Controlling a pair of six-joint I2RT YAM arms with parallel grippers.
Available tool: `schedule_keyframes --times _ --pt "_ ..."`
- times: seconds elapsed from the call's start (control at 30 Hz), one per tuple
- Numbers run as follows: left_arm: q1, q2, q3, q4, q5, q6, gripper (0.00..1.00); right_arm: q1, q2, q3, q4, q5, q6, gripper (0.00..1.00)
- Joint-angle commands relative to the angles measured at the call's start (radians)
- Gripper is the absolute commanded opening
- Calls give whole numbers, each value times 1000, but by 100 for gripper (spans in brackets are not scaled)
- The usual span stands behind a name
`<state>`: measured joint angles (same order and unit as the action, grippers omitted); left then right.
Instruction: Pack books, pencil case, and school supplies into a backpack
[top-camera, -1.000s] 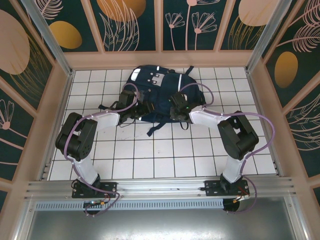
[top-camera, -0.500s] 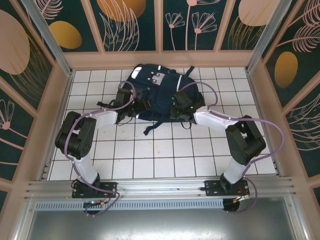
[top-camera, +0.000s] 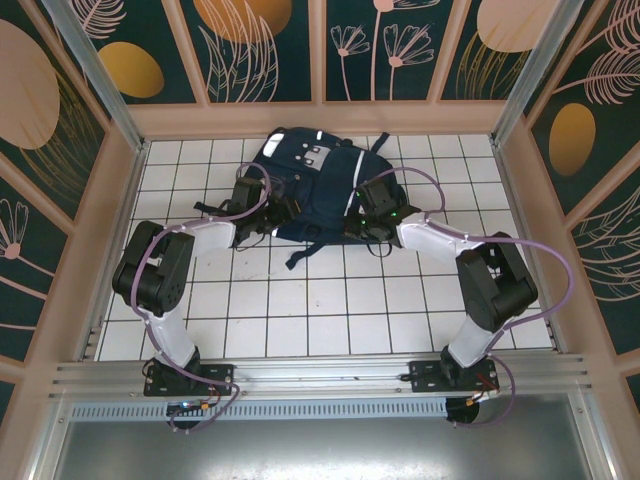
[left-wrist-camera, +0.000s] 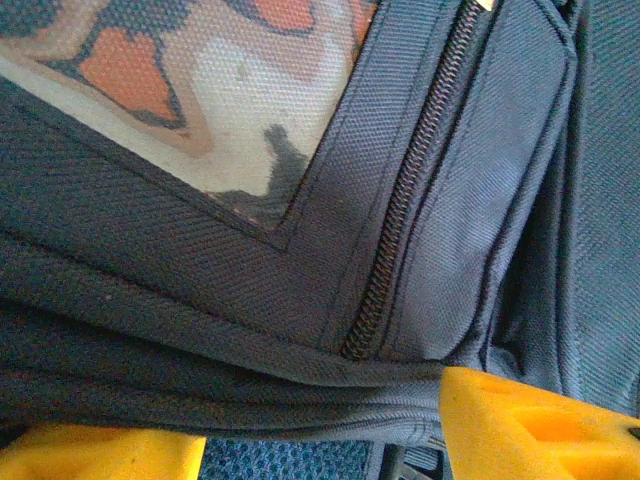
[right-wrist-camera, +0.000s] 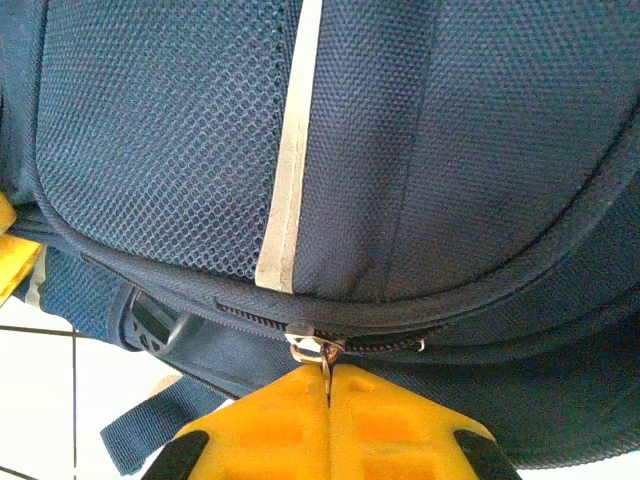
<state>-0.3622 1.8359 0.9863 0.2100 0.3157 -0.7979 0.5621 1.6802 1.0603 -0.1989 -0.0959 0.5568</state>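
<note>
The navy backpack lies at the back middle of the tiled table. My right gripper sits at its right front edge. In the right wrist view this gripper is shut on the small metal zipper pull, under a white reflective stripe. On the bag's left side is my left gripper. Its yellow fingers stand apart, with no fabric gripped between them, beside a zipper. The books, pencil case and school supplies are out of view.
A loose dark strap trails onto the white tiles in front of the bag. Wooden walls close in the table on three sides. An orange and cream patterned patch shows beside the fabric; I cannot tell what it is.
My right gripper has moved right along the bag's front edge and closed on the zipper pull. The bag and its strap shifted a little. The left gripper slid slightly farther back.
</note>
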Motion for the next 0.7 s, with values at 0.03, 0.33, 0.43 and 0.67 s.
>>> schedule_keyframes --times 0.03,0.33,0.43,0.67 --pt "51 52 38 21 -107 24 62 -9 16 54 -189 2 -61 0" --pt "65 62 82 -30 -142 71 62 -9 73 133 -343 353 -214 0" --pt "72 56 80 -48 -151 87 62 -9 122 179 -344 439 -270 0" --pt "75 55 80 -58 -128 85 62 21 232 243 -314 510 -348 0"
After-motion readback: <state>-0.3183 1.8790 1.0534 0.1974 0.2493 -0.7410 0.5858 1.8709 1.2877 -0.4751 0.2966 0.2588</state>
